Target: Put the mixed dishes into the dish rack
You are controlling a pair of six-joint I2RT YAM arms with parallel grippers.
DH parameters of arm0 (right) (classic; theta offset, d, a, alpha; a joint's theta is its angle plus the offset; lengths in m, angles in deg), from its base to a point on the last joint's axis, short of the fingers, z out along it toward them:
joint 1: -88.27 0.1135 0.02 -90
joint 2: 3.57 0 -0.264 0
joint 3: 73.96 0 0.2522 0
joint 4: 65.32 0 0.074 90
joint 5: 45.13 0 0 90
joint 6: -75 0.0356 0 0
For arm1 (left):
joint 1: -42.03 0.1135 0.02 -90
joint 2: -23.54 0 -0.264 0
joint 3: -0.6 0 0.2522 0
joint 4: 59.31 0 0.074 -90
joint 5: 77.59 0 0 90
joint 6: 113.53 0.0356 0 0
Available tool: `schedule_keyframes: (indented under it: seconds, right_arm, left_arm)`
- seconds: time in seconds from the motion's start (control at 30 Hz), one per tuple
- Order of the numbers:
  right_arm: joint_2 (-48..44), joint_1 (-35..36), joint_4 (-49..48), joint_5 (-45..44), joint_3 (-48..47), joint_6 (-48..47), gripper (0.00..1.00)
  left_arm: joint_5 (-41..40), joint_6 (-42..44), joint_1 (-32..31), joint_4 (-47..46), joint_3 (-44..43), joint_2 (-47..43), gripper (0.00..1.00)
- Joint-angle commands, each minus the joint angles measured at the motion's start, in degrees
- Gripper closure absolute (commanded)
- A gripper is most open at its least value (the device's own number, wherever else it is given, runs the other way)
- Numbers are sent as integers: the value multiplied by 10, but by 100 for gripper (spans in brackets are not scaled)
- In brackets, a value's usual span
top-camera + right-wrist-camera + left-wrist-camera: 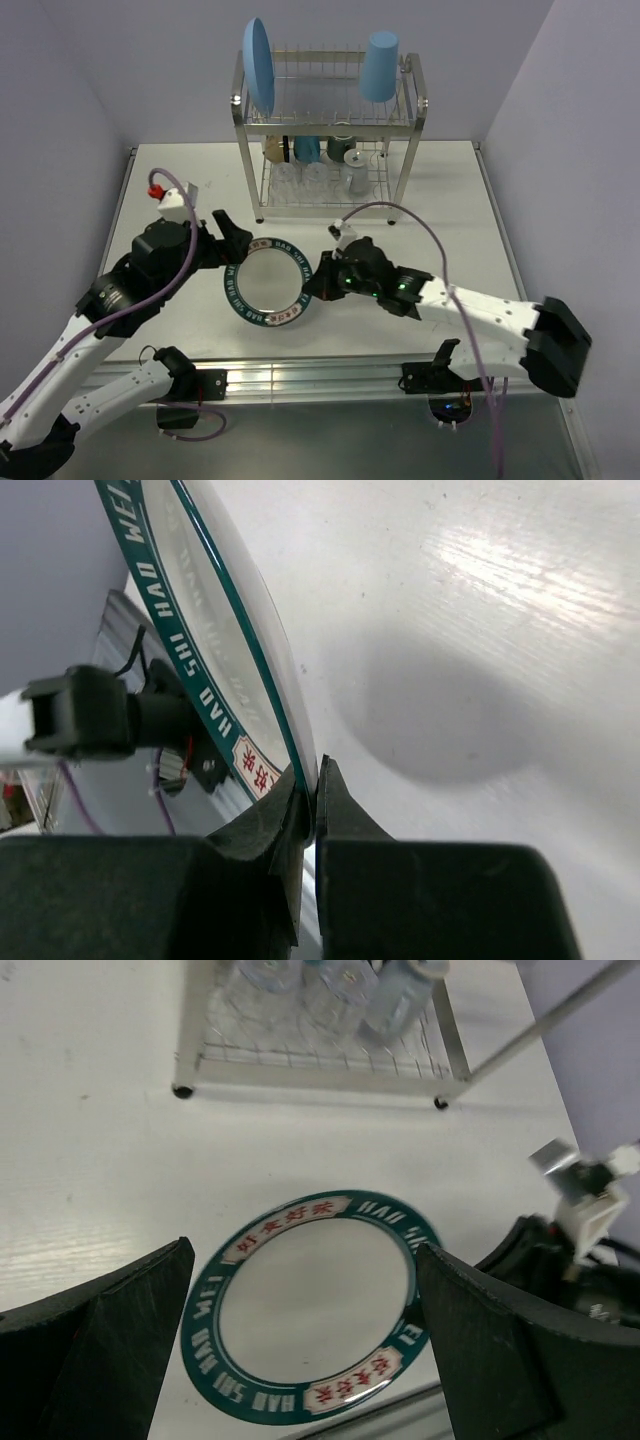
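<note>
Right pincer (316,780) clamped on the rim of the white plate (268,281), its jaws meeting on either side of the teal lettered border. The plate sits over the table (450,200) between the two arms, well short of the dish rack (325,122) at the far edge. The left pincer (236,246) stands wide open at the plate's opposite side, with a finger to each side of it and touching nothing.

We judge the step in hand to be passing this plate to the open left pincer. The edge grip is thin. We would therefore keep the plate on edge, move slowly, and afterwards aim for a free gap between the prongs beside the blue plate (258,65), which is already upright on the upper tier (the blue tumbler (380,65) fills the other end). We would have the open left pincer take the far rim before the right one lets go. The plate should go down between prongs, not onto them.

Much is unclear. The wrist view shows a shadow under the plate, so the gripped side looks raised. We cannot tell whether the far rim touches the table. On the lower tier, the mugs (307,149) and clear glasses (312,178) blur together behind the wires, and we cannot count them. The prong spacing on the upper tier is too fine to read.
</note>
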Motion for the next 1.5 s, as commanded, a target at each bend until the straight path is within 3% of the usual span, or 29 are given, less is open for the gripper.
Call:
schedule_keyframes:
  seconds: [0.0,0.27,0.53,0.8,0.9,0.93,0.97,1.0,1.1,1.17,1.2,1.23,1.33,1.47]
  right_arm:
    - [-124,-21,95,55,5,-71,100]
    - [-248,-78,198,193,1,-105,100]
    - [-296,-119,227,257,-14,-113,100]
    - [-311,-120,241,273,-59,-106,100]
    - [-319,-120,252,265,-78,-109,100]
    - [-320,-120,256,261,-82,-113,100]
    - [-320,-120,259,250,-90,-115,100]
    - [-322,-120,263,243,-94,-118,100]
    - [-317,-122,269,214,-111,-123,100]
    - [-316,-123,279,166,-124,-125,79]
    - [-317,-123,287,143,-129,-125,64]
    - [-318,-124,297,115,-134,-122,37]
    - [-336,-125,326,17,-148,-110,1]
    - [-382,-124,381,-131,-159,-87,0]
  left_arm:
    - [98,49,-1,-58,-1,21,1]
    - [243,133,-2,-75,-3,24,1]
    - [492,151,-1,-100,45,15,4]
    - [539,119,-2,-126,81,35,5]
    - [569,107,-2,-149,88,50,22]
    - [576,105,-2,-155,88,53,46]
    - [595,99,-1,-163,86,55,62]
    - [603,96,-1,-175,77,60,99]
    - [601,88,-1,-182,38,71,100]
    - [563,90,-1,-171,4,78,100]
    - [505,94,-1,-162,-38,90,100]
    - [467,100,-1,-136,-62,97,100]
    - [324,111,-1,-126,-154,123,100]
    - [175,150,-2,-116,-295,182,100]
